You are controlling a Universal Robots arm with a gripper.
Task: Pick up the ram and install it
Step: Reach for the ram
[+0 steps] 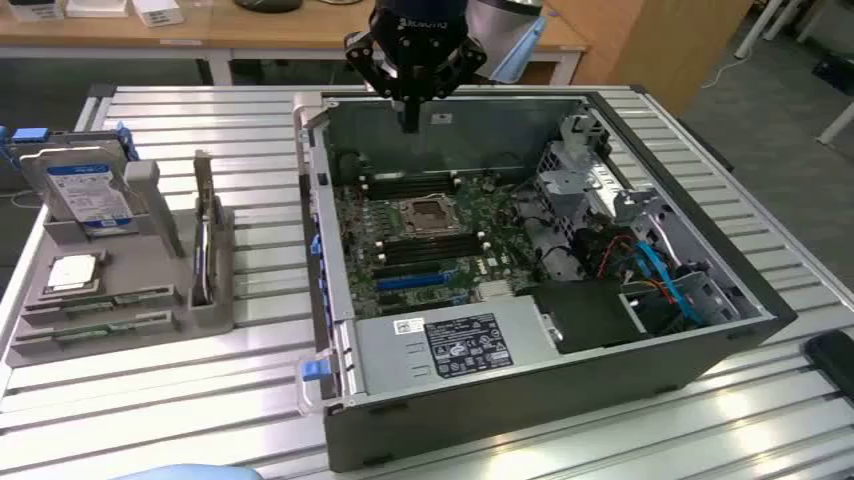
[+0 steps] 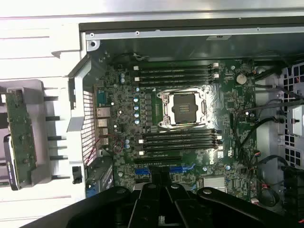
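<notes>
Currently, from the exterior view's left: a grey holder (image 1: 160, 320) sits near the bench (image 1: 254, 130) edge. It carries a hard drive (image 1: 80, 185) upright, a silver processor chip (image 1: 74, 272) flat, and the ram (image 1: 203, 250) in the long low slots at its front. A bare strip of slatted bench separates holder and case. Case lies open side up, its walls framing the motherboard (image 1: 400, 240); memory slots (image 1: 430, 248) run on both sides of the processor socket (image 1: 427, 212). Gripper (image 1: 411, 122) hangs above the case's far wall, fingers pressed together with nothing between them, well apart from the ram. Toward the exterior view's right, a drive cage (image 1: 581, 170) and blue and orange cables (image 1: 654, 285) crowd the case interior; bare bench slats continue beyond the case. Wrist view looks down into the case: gripper (image 2: 160, 190) dark in the foreground, white slot latches (image 2: 216, 137) on the memory slots, an expansion card's (image 2: 21, 137) green face with chips outside the case wall.
</notes>
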